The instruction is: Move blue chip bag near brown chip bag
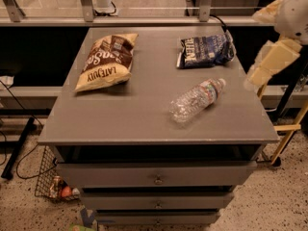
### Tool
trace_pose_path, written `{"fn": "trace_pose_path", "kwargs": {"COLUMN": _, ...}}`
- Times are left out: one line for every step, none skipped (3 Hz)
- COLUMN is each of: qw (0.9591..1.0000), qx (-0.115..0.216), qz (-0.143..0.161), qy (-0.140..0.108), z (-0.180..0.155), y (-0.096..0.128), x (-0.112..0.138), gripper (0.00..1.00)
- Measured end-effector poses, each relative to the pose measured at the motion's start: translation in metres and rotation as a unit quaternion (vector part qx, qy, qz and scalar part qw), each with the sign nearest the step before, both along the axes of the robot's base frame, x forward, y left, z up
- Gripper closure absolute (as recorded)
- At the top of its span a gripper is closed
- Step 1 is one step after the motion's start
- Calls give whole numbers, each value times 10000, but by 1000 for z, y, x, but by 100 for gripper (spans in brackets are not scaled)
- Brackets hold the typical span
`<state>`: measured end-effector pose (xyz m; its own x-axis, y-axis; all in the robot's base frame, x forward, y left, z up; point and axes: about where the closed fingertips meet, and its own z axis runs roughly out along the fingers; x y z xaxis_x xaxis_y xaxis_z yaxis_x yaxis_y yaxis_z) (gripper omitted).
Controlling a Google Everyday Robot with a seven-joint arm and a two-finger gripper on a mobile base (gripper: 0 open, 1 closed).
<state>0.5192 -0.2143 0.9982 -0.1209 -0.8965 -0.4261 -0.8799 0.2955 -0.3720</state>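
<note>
The blue chip bag [206, 51] lies crumpled at the far right of the grey cabinet top [125, 114]. The brown chip bag [106, 60] lies at the far left, tan end toward me. The two bags are well apart. My gripper [263, 67] is a cream-coloured shape hanging off the right edge of the cabinet. It is right of the blue bag, touches nothing and holds nothing I can see.
A clear plastic water bottle [197, 100] lies on its side on the right half of the top, in front of the blue bag. A metal rail [144, 7] runs behind the cabinet. A wire basket [50, 184] sits on the floor at the left.
</note>
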Motion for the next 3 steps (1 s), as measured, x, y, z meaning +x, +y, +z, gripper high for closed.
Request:
{"fn": "trace_pose_path", "kwargs": {"qw": 9990, "qx": 222, "qz": 93, "qy": -390, "z": 0, "y": 1, "x": 65, "gripper": 0}}
{"fn": "trace_pose_path", "kwargs": {"qw": 9988, "qx": 59, "qz": -47, "qy": -480, "z": -25, "y": 7, "x": 129, "gripper": 0}}
{"fn": "trace_pose_path", "kwargs": {"qw": 9989, "qx": -58, "qz": -31, "qy": -457, "z": -33, "y": 12, "x": 140, "gripper": 0}}
